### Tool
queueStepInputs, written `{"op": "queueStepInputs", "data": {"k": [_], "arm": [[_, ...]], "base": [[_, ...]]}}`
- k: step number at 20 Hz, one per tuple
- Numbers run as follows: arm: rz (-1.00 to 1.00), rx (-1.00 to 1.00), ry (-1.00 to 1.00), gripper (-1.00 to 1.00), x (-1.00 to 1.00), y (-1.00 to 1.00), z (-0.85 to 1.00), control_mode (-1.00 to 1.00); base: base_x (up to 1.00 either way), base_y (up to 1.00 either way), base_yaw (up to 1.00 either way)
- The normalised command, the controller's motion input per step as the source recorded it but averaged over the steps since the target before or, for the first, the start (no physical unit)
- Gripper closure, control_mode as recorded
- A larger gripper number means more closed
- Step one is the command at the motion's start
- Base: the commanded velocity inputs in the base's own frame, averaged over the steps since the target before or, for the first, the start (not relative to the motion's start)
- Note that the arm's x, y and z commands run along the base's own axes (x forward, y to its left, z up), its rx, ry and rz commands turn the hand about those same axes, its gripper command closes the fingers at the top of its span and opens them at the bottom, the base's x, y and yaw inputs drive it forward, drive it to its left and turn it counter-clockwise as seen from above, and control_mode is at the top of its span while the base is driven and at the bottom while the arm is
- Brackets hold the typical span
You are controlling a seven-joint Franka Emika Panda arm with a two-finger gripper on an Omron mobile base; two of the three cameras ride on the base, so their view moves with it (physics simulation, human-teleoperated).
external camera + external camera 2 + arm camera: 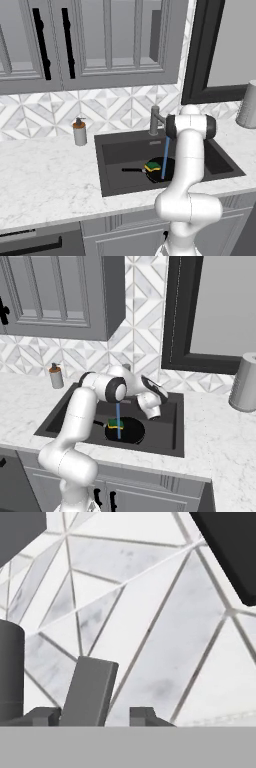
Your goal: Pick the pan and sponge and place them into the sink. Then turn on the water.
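I see flat, even rendered light in every view, with no glare and only faint shading inside the sink (115, 145) and under the cabinets (90, 45). Edges look soft and coarse throughout, and the tiles (165, 637) in the hand view are slightly blurred.

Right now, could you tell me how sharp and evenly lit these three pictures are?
Left base view: flat, even rendered light, only soft shading inside the sink, no glare. Right base view: the same, with the water soft-edged. Hand view: so close to the backsplash tiles that their marbling looks soft and smeared.
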Motion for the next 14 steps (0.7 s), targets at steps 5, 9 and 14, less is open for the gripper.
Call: {"op": "queueStepInputs", "data": {"k": [5,9,14], "arm": [[0.00,0.17,0.00,1.00,0.74,-0.54,-0.14,-1.00],[0.00,0.17,-0.17,1.00,-0.29,-0.32,0.00,-1.00],[0.00,0.14,-0.29,1.00,-1.00,-0.15,0.31,-1.00]], "base": [[0.00,0.00,0.00],[0.00,0.00,0.00],[0.00,0.00,0.00]]}}
